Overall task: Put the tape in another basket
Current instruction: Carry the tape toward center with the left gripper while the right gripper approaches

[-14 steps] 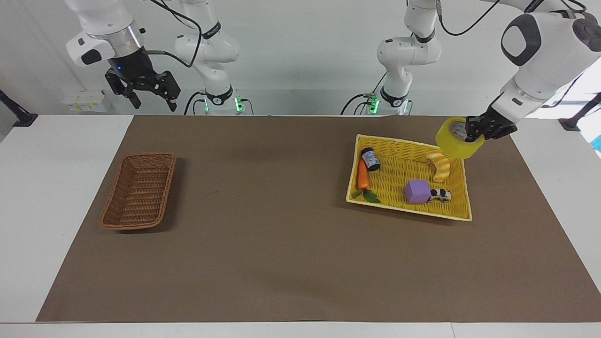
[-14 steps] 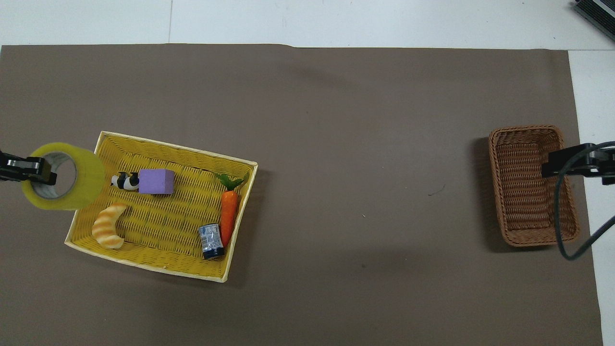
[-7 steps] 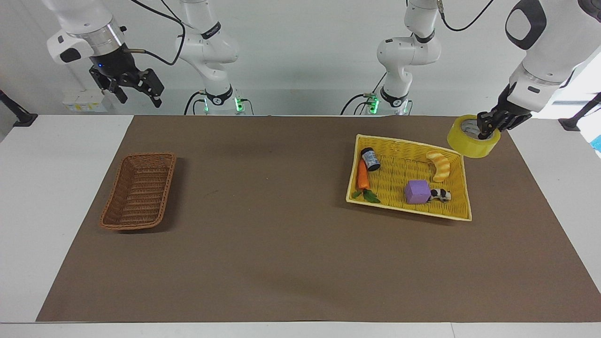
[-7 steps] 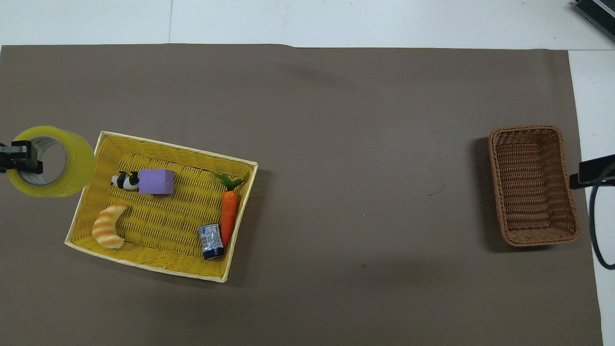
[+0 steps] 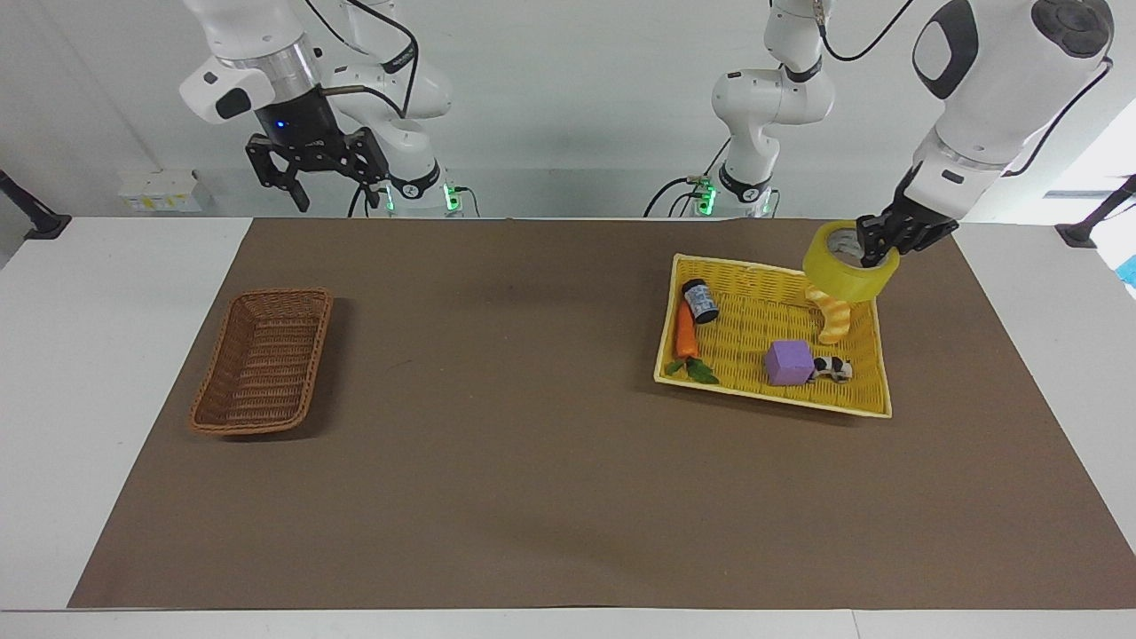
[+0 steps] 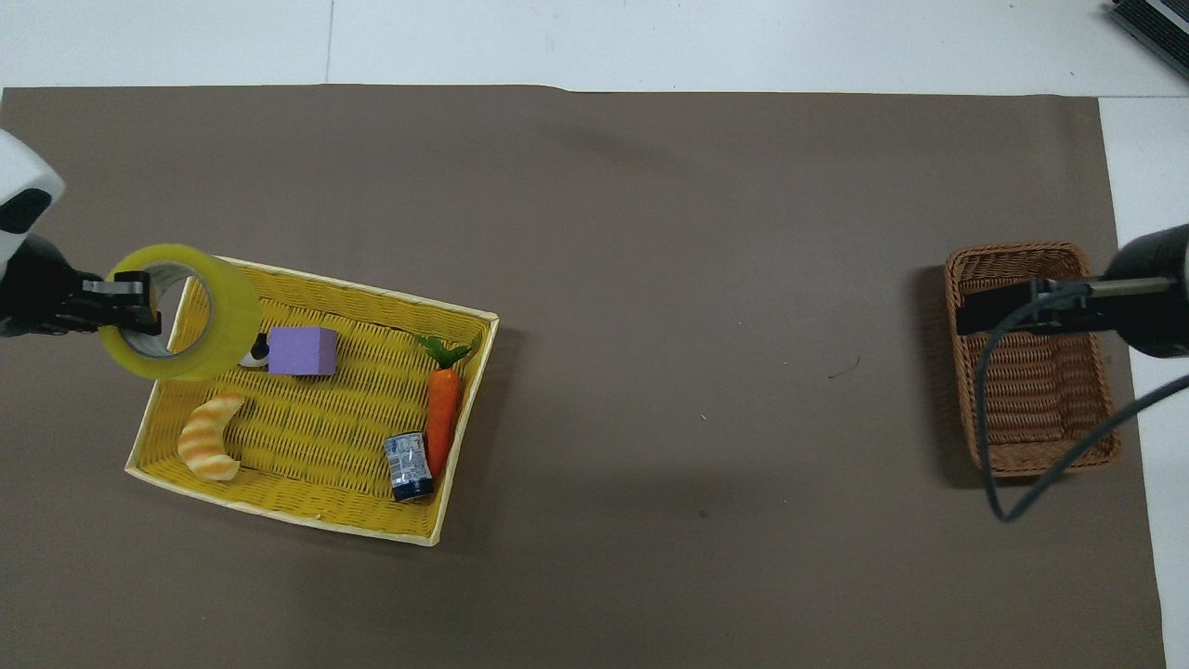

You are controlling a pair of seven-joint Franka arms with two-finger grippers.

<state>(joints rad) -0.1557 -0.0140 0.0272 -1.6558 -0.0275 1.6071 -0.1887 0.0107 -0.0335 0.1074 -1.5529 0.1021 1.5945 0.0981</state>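
Left hand (image 5: 874, 249) clamped through tape (image 5: 848, 264) wall over yellow tray (image 5: 772, 404) corner; roll stiff, light, probably slick; right hand (image 5: 321, 169) apart, moving inward.

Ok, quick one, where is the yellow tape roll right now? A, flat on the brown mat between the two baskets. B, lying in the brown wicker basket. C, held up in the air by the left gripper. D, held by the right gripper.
C: the left gripper is shut on the wall of the tape, holding it in the air over a corner of the yellow tray, while the basket holds nothing.
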